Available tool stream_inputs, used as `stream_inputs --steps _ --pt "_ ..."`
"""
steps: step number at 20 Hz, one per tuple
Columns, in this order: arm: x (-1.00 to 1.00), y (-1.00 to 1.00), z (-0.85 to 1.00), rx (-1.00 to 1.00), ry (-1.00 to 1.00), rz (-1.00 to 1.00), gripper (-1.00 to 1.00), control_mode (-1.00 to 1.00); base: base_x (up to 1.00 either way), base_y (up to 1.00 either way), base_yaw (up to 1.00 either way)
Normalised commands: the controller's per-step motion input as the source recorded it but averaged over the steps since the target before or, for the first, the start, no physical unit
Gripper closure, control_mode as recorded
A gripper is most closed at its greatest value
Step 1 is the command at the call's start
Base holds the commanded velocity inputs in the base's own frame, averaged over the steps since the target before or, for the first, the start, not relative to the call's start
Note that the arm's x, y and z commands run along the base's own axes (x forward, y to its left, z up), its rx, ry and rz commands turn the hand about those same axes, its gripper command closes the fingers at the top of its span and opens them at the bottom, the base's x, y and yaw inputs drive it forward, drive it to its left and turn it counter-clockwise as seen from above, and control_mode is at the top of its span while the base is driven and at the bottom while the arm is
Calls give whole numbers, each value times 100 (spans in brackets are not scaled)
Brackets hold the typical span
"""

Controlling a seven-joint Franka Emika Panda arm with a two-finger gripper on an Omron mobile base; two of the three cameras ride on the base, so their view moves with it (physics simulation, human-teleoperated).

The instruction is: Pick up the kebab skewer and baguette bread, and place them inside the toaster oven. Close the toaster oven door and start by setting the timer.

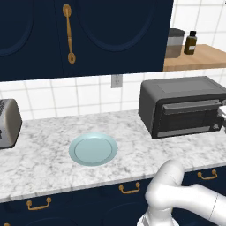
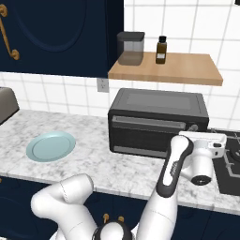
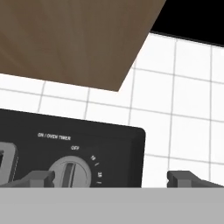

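The toaster oven (image 1: 183, 106) was dark grey, its door (image 2: 149, 136) a darker glass panel in a grey frame with a grey bar handle. Its control panel (image 3: 70, 148) was black with white lettering around a grey knob (image 3: 70, 173). The counter (image 1: 53, 154) was white marble veined in grey. The plate (image 1: 93, 149) was pale blue-green. The cabinets (image 1: 88, 35) were deep navy with brass-gold handles (image 1: 68, 33). The wall tiles (image 2: 61, 93) were white with grey grout. The shelf (image 2: 168, 68) was light brown wood, carrying a smoky grey jar (image 2: 131, 48) and a dark brown bottle (image 2: 161, 49). The small toaster (image 1: 8, 123) was silver. The gripper (image 3: 111, 177) fingertips were dark grey
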Motion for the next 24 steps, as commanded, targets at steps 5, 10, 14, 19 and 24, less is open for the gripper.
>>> stream_inputs --steps 5,10,14,19,24 --pt "31 -1 14 0 0 -15 -100 -100 0 0 0" --pt "4 0 28 1 0 -8 -100 -100 0 0 0" --pt "0 -2 35 2 -1 -7 -100 -100 0 0 0" --pt "0 -1 43 2 0 -4 -100 -100 0 0 0" --pt "0 0 43 3 -1 0 -100 -100 0 0 0"
